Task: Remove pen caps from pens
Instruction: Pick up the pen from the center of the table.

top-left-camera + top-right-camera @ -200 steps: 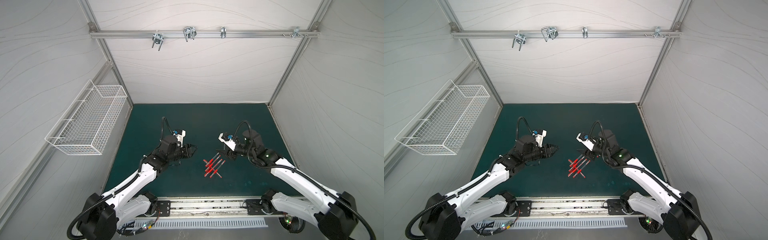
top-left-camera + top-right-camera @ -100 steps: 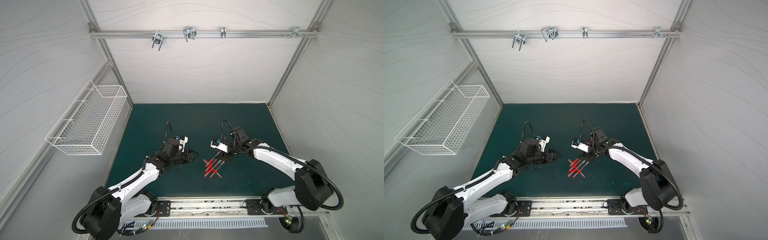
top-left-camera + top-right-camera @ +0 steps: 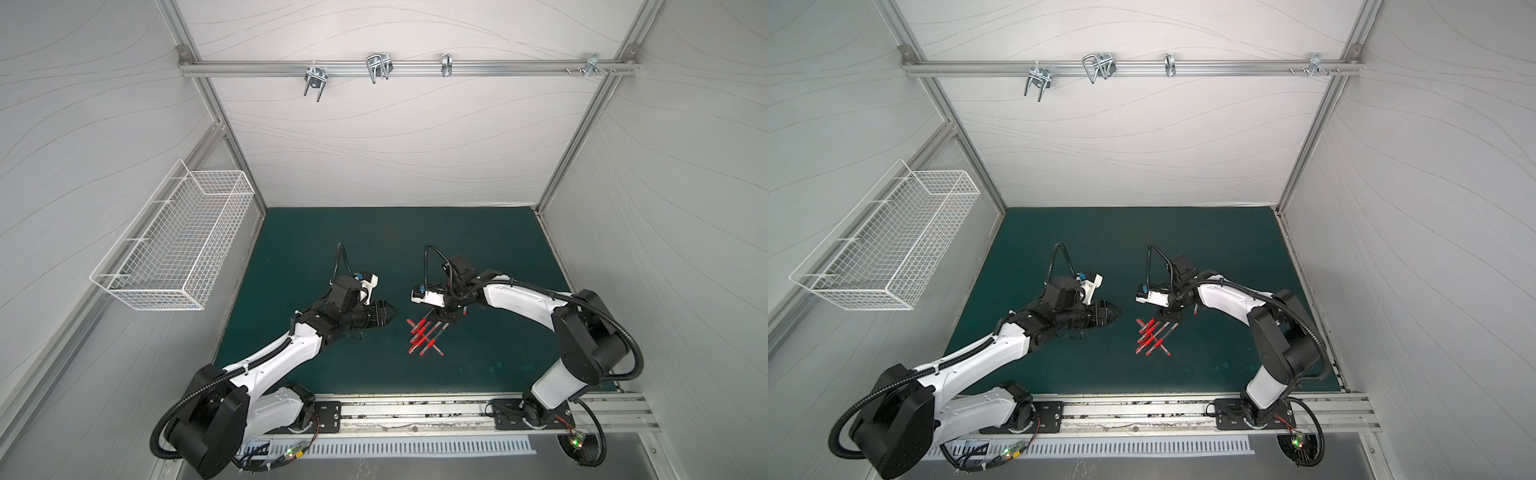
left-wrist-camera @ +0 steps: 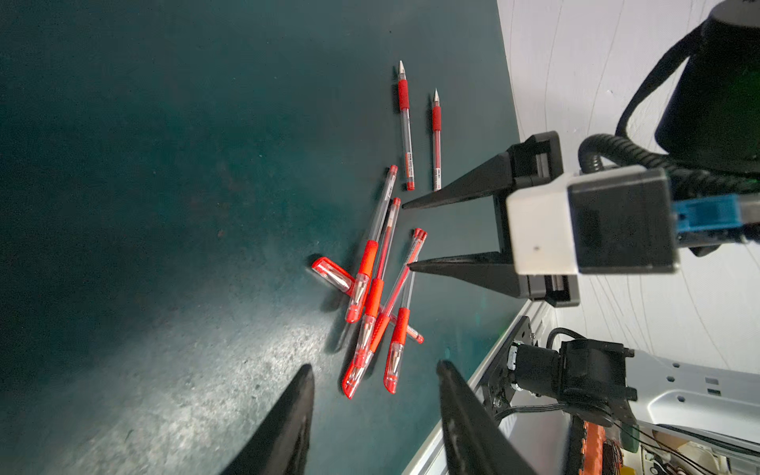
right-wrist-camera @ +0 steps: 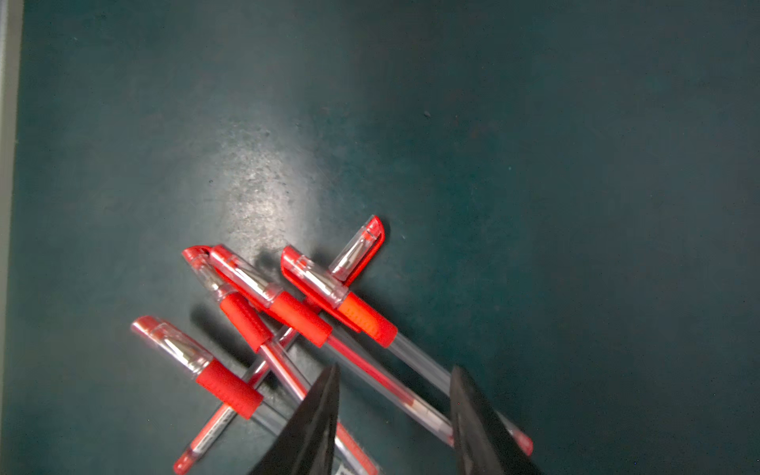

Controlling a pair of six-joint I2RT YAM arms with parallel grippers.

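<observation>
Right gripper (image 5: 395, 367), jaws spread, hovered astride two clear-barrelled red-capped plastic pens (image 5: 300, 316); centring on one barrel alone before pinching seemed wisest, its red cap (image 5: 242, 271) left free.

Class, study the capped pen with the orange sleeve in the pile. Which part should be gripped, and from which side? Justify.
On the orange-sleeved pen, likely the clear barrel behind the sleeve, from above, fingers across it. It lies at the edge of the pile with mat showing either side of the barrel, and the cap is left free to pull.
</observation>
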